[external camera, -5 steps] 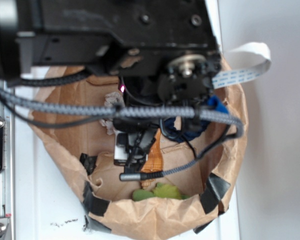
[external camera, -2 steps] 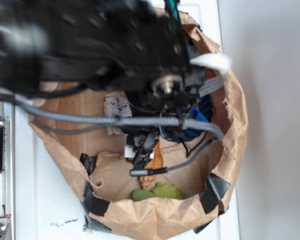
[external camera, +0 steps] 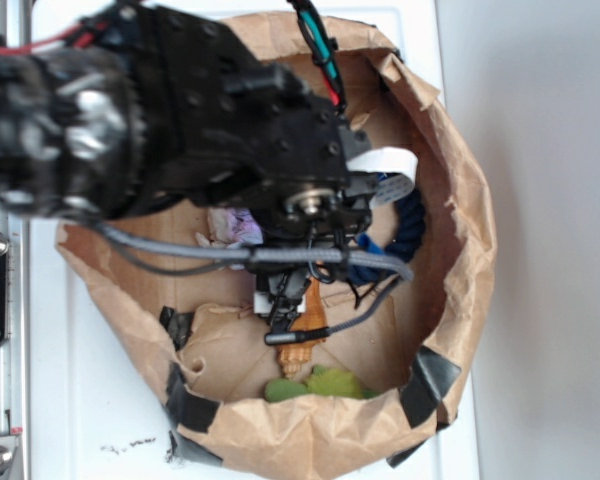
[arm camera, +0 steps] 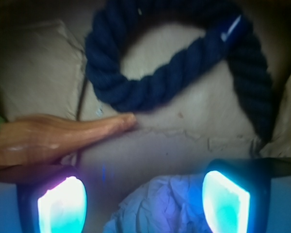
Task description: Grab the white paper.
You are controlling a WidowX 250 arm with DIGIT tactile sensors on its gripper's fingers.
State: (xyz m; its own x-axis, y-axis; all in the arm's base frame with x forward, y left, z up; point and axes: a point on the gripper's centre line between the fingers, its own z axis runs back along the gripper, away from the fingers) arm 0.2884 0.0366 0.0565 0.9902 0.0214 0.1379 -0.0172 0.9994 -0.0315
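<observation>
The white paper (arm camera: 157,206) is a crumpled wad at the bottom of the wrist view, lying between the two glowing pads and closer to the right pad (arm camera: 225,201). My gripper (arm camera: 144,203) is open, its jaws wide apart, and neither pad visibly touches the wad. In the exterior view the black arm (external camera: 230,130) hides the fingers, and only a corner of the white paper (external camera: 230,225) shows at its lower edge.
Everything lies inside a brown paper bag (external camera: 465,250) with black tape on its rim. A dark blue rope ring (arm camera: 150,92) lies ahead, an orange shell (arm camera: 53,138) to the left, and something green (external camera: 320,383) by the near wall. A flat white ribbon cable (external camera: 385,165) hangs off the wrist.
In the exterior view the arm has swung down and to the left, so more of the bag's right side and rim shows. The paper stays in place.
</observation>
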